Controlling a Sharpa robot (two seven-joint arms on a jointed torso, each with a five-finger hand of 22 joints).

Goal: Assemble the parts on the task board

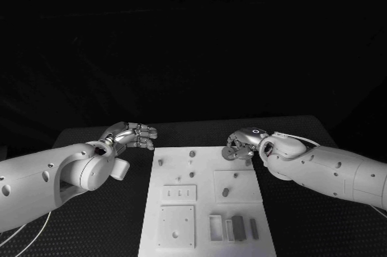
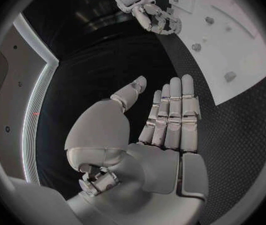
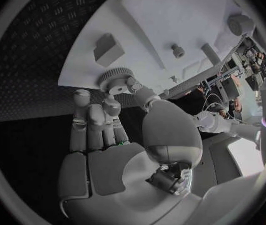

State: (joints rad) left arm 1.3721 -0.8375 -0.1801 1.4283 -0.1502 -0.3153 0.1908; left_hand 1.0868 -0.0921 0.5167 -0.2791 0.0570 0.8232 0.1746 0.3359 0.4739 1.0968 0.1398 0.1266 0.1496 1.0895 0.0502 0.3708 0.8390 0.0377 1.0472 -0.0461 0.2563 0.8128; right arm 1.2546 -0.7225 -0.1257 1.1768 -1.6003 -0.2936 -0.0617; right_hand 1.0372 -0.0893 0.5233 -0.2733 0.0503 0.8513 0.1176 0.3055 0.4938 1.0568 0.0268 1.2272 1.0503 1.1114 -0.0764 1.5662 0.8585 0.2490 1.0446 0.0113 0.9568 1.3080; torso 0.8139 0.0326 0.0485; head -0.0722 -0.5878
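The white task board (image 1: 206, 212) lies in the middle of the table. My right hand (image 1: 244, 141) hovers over the board's far right corner and pinches a small round toothed gear (image 1: 229, 153) between thumb and fingers. The right wrist view shows that gear (image 3: 114, 78) at the fingertips, just off the board's edge (image 3: 89, 70). My left hand (image 1: 133, 135) hangs beside the board's far left corner, over the black table. Its fingers (image 2: 172, 116) are stretched out straight with nothing in them.
Small pegs (image 1: 193, 153) stand on the board's far half. A slotted plate (image 1: 178, 194) and a square plate (image 1: 176, 226) lie on its left side. Upright grey blocks (image 1: 237, 225) stand near its front edge. A grey block (image 3: 108, 49) lies close to the held gear.
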